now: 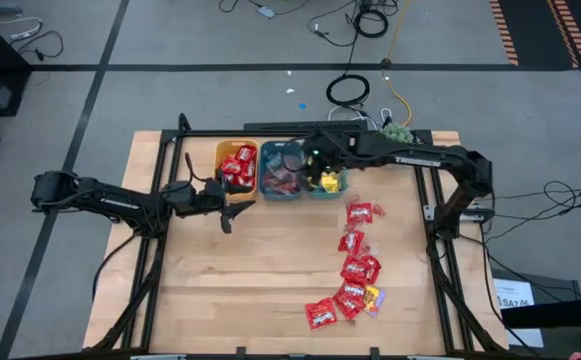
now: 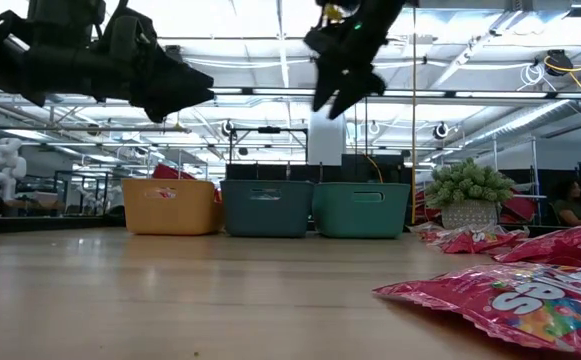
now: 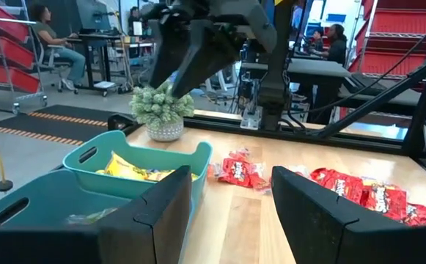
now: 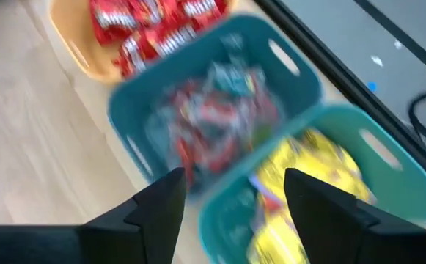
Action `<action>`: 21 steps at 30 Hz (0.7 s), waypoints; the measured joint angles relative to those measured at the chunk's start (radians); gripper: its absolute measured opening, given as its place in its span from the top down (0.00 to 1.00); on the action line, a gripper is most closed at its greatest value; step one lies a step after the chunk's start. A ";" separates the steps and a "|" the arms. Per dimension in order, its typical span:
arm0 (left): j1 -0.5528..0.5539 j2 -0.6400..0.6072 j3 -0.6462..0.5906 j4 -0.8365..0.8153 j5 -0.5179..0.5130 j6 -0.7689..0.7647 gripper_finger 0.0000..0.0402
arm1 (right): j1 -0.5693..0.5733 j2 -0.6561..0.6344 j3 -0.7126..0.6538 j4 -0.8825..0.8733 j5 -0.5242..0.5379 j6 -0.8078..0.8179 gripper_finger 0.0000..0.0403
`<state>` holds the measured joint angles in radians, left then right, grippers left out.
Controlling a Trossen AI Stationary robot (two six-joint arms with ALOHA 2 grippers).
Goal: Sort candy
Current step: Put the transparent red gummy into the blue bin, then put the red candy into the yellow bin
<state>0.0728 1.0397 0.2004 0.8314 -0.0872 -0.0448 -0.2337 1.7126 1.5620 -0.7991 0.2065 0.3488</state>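
- High view shows you the right gripper [image 1: 315, 160] above the bins [image 1: 280, 170], fingers spread, holding nothing.
- Your left gripper [image 1: 226, 218] hangs beside the orange bin [image 1: 236, 165], fingers parted, carrying nothing.
- Red packets [image 1: 355, 270] lie loose on the table [image 1: 220, 290].

Two dark robot arms, slim and jointed

Both arms are matte black with chunky rounded joints; the right arm [image 1: 410, 155] carries pale lettering along its long link and a small green light near the wrist, and each ends in two blunt black fingers [image 3: 161, 213].
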 joint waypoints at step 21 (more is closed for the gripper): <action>0.005 0.000 0.016 0.167 -0.008 -0.110 0.50 | 0.459 -0.645 -0.538 -0.156 0.163 0.738 0.60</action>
<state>0.0777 1.0401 0.2160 0.9985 -0.0949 -0.1543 0.2253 1.0673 1.0237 -0.9550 0.3691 1.0869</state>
